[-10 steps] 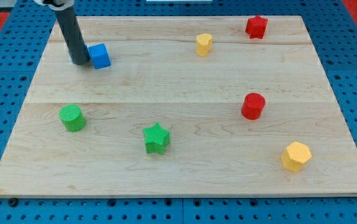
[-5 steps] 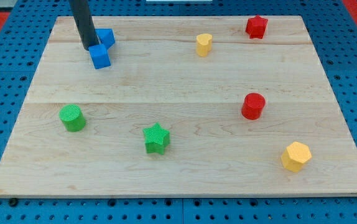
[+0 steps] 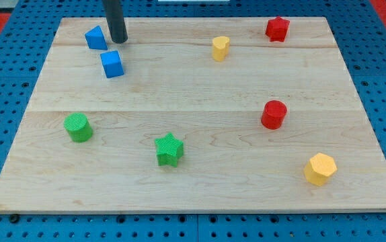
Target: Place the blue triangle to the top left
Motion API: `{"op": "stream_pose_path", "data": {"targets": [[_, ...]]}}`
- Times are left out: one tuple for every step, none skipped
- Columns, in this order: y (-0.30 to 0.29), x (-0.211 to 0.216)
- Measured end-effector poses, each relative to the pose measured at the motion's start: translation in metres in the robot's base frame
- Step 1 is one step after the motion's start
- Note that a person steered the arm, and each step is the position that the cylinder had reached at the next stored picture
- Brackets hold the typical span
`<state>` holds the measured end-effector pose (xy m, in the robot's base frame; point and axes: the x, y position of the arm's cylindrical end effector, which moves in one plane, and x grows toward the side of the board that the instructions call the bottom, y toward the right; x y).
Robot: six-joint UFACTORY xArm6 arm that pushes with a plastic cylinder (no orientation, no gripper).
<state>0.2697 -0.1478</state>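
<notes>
The blue triangle lies near the top left corner of the wooden board. My tip is just to its right, close beside it; I cannot tell if they touch. The dark rod rises out of the view's top. A blue cube sits just below the triangle and the tip, apart from both.
A yellow block and a red star sit along the top. A red cylinder is at mid right, a yellow hexagon at bottom right. A green cylinder and a green star are at lower left.
My tip moved from left of the blue cube up and right, round to the right of the blue triangle. The triangle now shows to the tip's left, shifted left.
</notes>
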Motion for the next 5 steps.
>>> {"op": "stream_pose_path", "data": {"targets": [[0.002,0.017],[-0.037,0.001],[-0.058,-0.029],[-0.039,-0.016],[-0.036,0.019]]}}
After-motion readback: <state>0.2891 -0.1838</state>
